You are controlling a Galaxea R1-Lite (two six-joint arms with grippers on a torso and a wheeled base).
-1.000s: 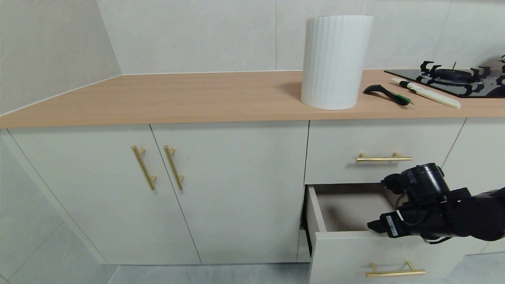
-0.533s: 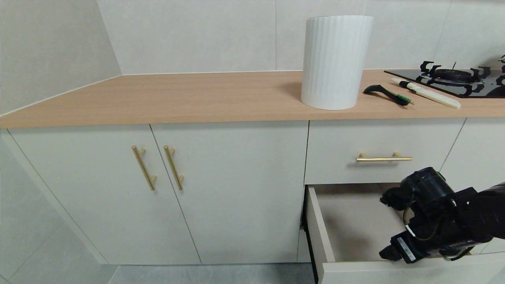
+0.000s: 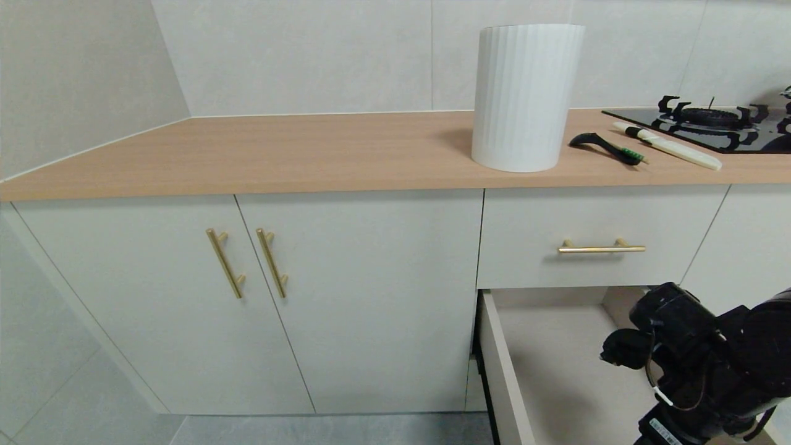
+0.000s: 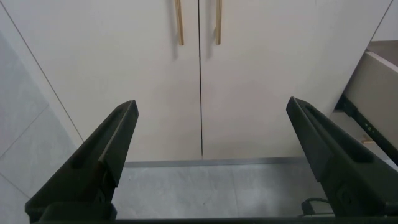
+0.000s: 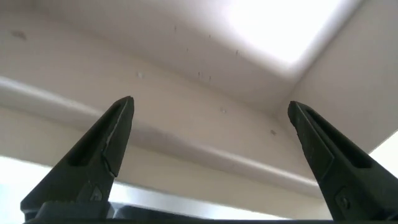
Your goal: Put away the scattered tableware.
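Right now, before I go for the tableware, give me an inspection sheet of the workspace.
Surface: wooden countertop above the cabinets.
Job's things: black-handled utensil and white utensil lie on the countertop between the white ribbed container and the hob; lower drawer pulled open.
Clutter: the container, upright.
Grippers: left gripper fingers open, facing the cupboard doors; right gripper fingers open, over the lower drawer.
Cables: thin cable at the right wrist.
Surroundings: tiled wall; upper drawer shut.

Pale tiled walls [image 3: 296,55] meet a wooden tabletop [image 3: 278,151] above cream cabinet doors [image 3: 371,296] with brass handles [image 3: 225,264]. The lower drawer [image 3: 556,371] stands open over a grey tiled floor [image 3: 309,429].
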